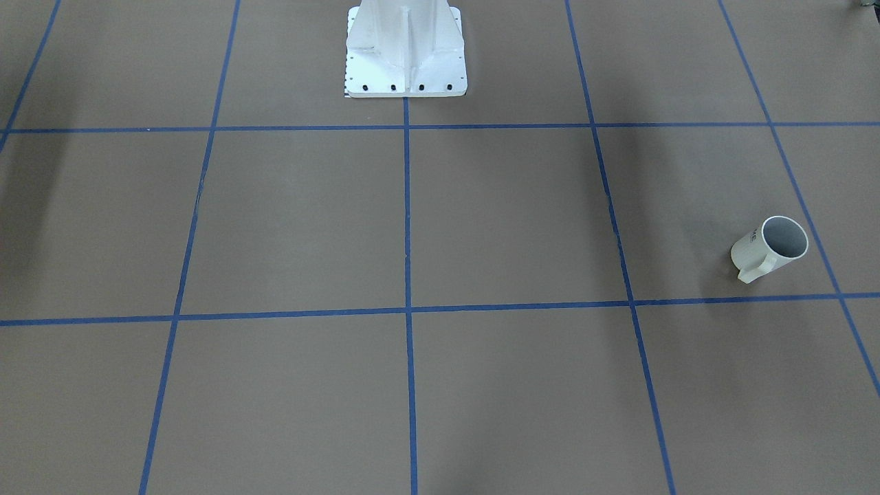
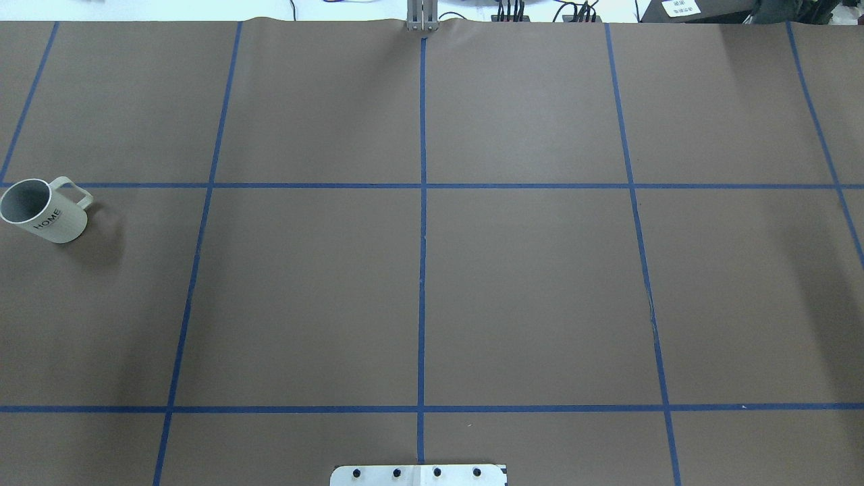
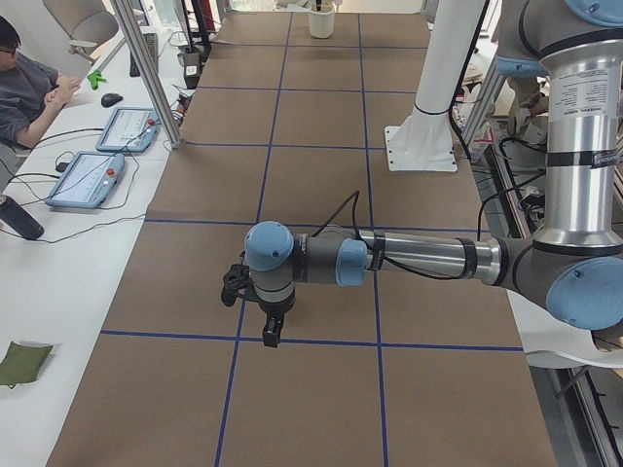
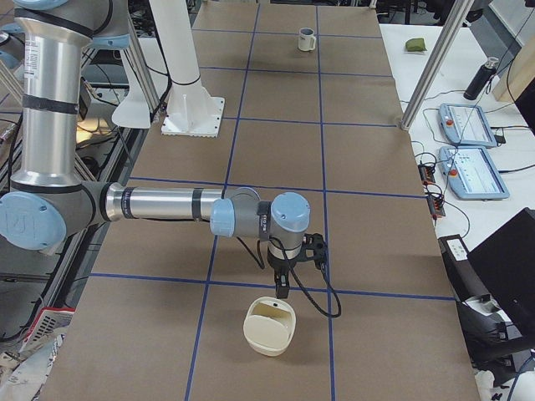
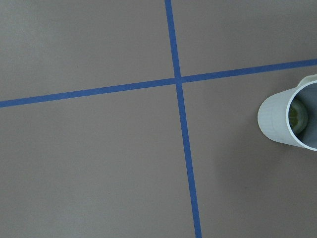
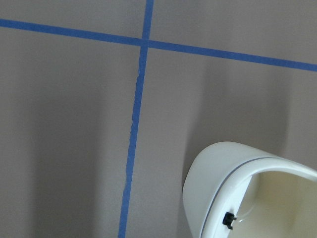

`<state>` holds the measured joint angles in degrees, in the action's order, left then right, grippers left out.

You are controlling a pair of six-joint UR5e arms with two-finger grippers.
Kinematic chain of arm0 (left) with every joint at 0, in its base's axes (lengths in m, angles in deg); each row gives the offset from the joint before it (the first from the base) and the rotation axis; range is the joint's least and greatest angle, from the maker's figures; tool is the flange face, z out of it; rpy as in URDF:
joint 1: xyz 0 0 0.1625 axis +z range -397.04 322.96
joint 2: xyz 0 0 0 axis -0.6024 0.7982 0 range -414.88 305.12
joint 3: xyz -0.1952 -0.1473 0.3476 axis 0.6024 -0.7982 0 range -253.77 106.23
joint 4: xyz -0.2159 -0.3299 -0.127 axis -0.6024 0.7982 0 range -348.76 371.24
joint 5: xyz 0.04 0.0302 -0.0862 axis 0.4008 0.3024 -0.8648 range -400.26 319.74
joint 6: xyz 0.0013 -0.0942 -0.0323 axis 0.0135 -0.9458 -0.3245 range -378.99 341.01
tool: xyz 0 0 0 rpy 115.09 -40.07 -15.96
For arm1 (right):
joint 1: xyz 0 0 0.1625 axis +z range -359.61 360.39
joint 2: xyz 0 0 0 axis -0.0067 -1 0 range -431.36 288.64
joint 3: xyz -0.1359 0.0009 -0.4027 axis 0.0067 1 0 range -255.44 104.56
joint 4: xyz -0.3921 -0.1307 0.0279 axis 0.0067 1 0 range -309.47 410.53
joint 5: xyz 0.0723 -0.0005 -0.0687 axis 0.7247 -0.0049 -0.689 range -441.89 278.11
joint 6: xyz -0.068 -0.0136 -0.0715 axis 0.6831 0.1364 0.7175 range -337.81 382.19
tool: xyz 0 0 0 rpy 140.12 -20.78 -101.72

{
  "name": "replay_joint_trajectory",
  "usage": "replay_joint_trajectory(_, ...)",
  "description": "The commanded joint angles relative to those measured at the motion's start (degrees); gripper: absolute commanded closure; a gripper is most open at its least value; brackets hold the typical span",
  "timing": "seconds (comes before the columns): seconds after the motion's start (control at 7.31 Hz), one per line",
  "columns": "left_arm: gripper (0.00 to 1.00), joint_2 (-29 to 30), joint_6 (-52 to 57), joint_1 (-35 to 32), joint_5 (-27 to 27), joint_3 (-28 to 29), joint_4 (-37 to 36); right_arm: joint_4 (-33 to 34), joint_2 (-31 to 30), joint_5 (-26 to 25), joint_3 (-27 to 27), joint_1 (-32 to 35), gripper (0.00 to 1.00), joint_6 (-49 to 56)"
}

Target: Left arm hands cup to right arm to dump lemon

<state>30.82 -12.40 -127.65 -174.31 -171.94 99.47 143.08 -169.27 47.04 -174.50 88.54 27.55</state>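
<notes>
Two tools hang over the surface (image 2: 526,290); left tool (image 3: 272,336) and right tool (image 4: 282,288) show only side-on, so spread or pressed together I cannot tell; cup (image 2: 44,211) stands upright at the robot's far left, lemon (image 5: 297,115) inside; risk: a glancing left approach tips it, spilling fruit before handover.

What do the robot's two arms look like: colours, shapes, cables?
Both the left arm and the right arm are round silver tubes linked by dark grey joints with light blue caps. A black cable loops near each wrist. The left end effector and the right end effector are black. A printed label sits on the left arm's upright tube.
</notes>
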Motion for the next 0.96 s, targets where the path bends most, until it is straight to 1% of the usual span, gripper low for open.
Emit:
replay_joint_trajectory(0.0,0.00,-0.26,0.70,0.00,0.19,0.00,0.53,0.00,0.00,0.09,-0.17,0.00,0.00,0.00)
replay_joint_trajectory(0.55,0.00,0.17,0.26,-0.09,0.19,0.09,3.08,-0.09,0.52,-0.09,-1.75,0.00,0.00,0.09)
replay_joint_trajectory(0.82,0.00,0.61,0.35,0.00,0.10,1.13,9.74,-0.35,1.58,-0.18,-2.80,0.00,0.00,-0.18)
